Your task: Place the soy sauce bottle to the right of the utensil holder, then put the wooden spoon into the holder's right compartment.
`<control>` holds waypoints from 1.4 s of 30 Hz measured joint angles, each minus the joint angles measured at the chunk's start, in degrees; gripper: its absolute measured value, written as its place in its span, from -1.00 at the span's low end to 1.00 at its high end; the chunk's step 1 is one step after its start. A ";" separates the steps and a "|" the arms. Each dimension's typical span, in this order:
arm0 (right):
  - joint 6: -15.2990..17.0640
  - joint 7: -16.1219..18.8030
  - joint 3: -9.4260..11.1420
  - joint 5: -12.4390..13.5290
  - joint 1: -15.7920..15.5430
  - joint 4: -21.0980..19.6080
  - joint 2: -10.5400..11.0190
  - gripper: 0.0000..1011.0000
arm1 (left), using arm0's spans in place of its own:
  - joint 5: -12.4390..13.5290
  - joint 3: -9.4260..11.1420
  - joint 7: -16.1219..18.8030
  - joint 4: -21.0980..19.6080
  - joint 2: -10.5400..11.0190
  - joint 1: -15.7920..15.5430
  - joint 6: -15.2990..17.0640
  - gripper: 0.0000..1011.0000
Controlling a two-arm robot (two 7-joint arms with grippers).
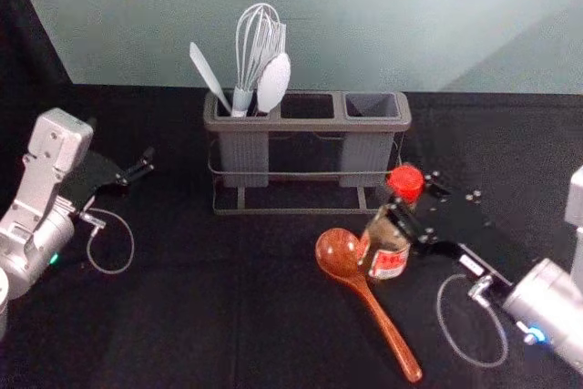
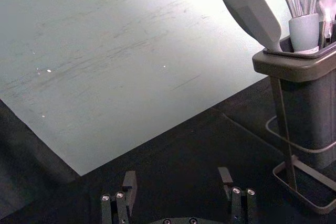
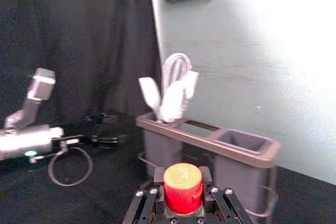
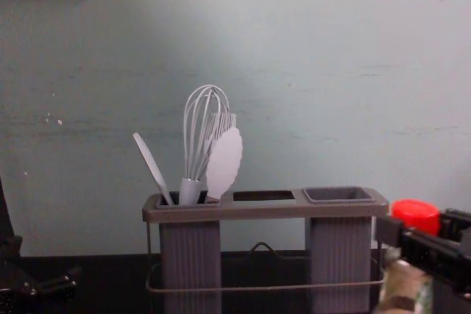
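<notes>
Right gripper [image 1: 412, 209]: fingers clamped on the soy sauce bottle [image 1: 390, 248], at the neck, just under its red cap [image 3: 183, 187]. Wooden spoon [image 1: 368, 299] on the black cloth, nearer the robot and left of those fingers, bowl just beside the bottle. Utensil holder [image 1: 310, 125] beyond and left of the same fingers; whisk [image 1: 260, 38] in its left compartment. Left gripper [image 1: 142, 165] parked left of the holder, fingers wide apart, only air between them.

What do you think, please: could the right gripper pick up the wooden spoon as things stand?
Probably not: the right gripper is shut on the soy sauce bottle and would first have to release it.
</notes>
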 joint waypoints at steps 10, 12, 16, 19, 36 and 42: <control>0.30 -0.71 3.91 0.38 1.31 2.76 0.36 -0.23 | 0.00 0.00 0.00 0.00 0.00 0.00 0.00 1.00; 0.40 -0.71 4.20 0.40 1.68 3.23 0.34 -0.24 | 0.00 0.00 0.00 0.00 0.00 0.00 0.00 1.00; 0.73 -0.65 4.71 0.35 2.99 4.70 0.21 -0.23 | 0.00 0.00 0.00 0.00 0.00 0.00 0.00 1.00; 0.68 -0.54 4.81 0.08 3.81 5.60 0.09 -0.24 | 0.00 0.00 0.00 0.00 0.00 0.00 0.00 1.00; 2.28 -0.61 4.16 -1.21 10.79 12.73 -2.23 -0.24 | 0.00 0.00 0.00 0.00 0.00 0.00 0.00 1.00; 2.78 -0.62 3.78 -1.22 12.75 15.00 -2.93 -0.24 | 0.00 0.00 0.00 0.00 0.00 0.00 0.00 1.00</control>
